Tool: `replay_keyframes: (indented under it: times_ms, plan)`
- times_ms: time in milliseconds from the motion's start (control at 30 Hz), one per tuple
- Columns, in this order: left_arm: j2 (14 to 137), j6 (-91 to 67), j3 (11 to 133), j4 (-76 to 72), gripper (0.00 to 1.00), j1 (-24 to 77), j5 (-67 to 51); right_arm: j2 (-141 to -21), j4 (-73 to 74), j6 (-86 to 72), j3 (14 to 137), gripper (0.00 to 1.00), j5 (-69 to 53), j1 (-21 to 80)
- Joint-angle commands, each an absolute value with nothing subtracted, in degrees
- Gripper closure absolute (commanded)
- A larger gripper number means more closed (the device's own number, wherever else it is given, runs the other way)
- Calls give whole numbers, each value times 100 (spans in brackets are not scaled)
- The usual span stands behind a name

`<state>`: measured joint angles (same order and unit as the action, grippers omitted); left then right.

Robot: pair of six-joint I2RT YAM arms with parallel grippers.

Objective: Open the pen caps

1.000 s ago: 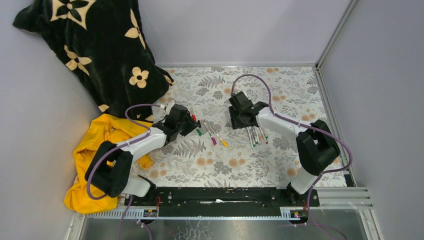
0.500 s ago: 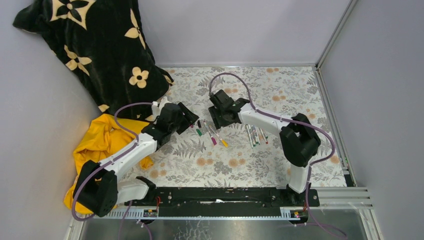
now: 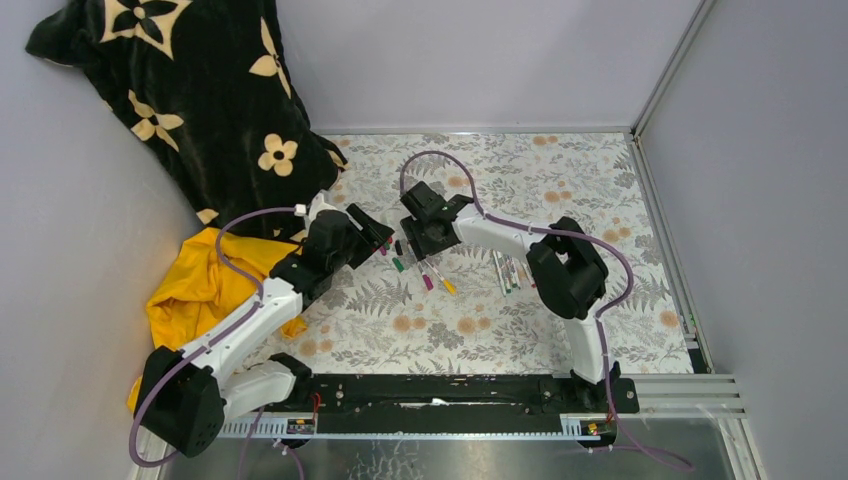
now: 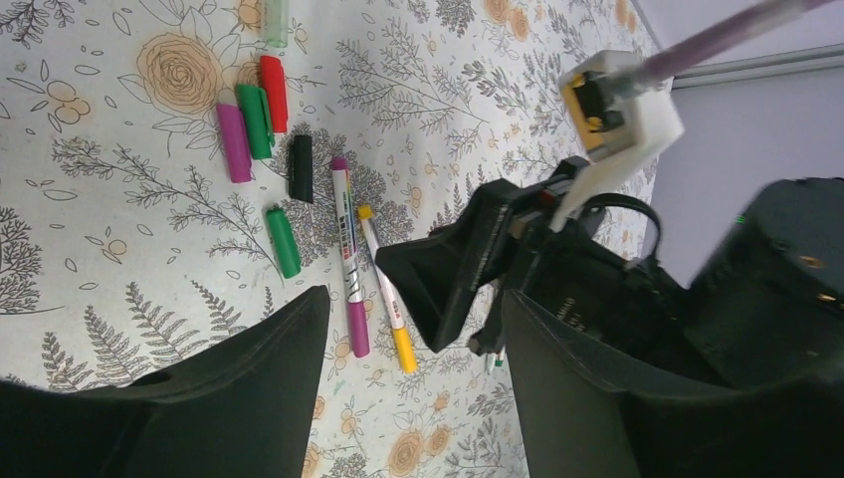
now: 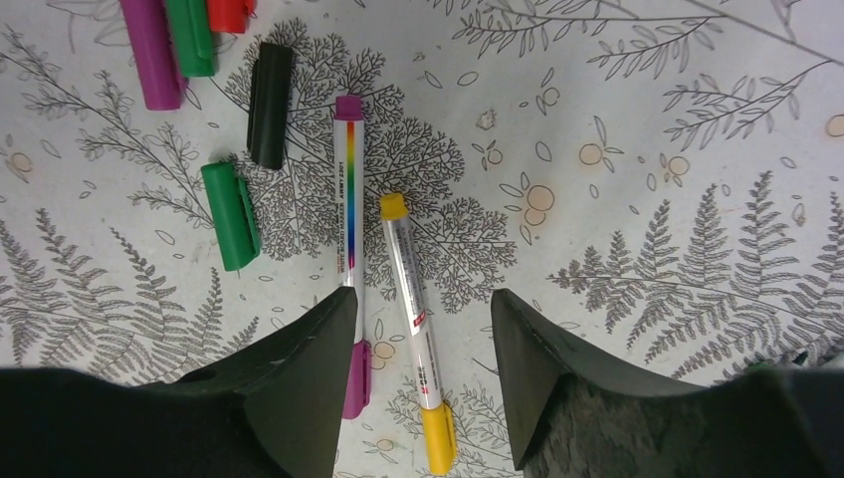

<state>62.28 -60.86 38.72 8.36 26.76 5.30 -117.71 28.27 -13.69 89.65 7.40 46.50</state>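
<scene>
right end effector (image 5: 420, 299) part open, empty, poised over two slim smooth pens (image 5: 345, 199); short plastic pen caps (image 5: 231, 215) loose just beyond on floral desk (image 5: 647, 199); left end effector (image 4: 413, 299) likewise open, empty

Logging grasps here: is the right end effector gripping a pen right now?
No, the right end effector is open and empty, with the magenta pen and the yellow pen lying flat beneath it.

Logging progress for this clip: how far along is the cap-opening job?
Done: five loose plastic caps, red, purple, black and two green, lie off their pens. In hand: nothing; the right gripper hangs open. Left: beneath it, the slim whitish magenta-capped pen and the yellow-capped pen look still closed.
</scene>
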Motion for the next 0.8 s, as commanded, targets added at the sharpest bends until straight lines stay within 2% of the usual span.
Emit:
replay_keyframes:
  times_ms: [0,767]
  plan:
    - [6085,-6117,3809,901,29,2628,481,-11957,2997,-1343,9179,41,715,4739]
    - [5960,-6126,3701,806,29,2559,493,-12305,2955,-1324,8966,45,711,4734]
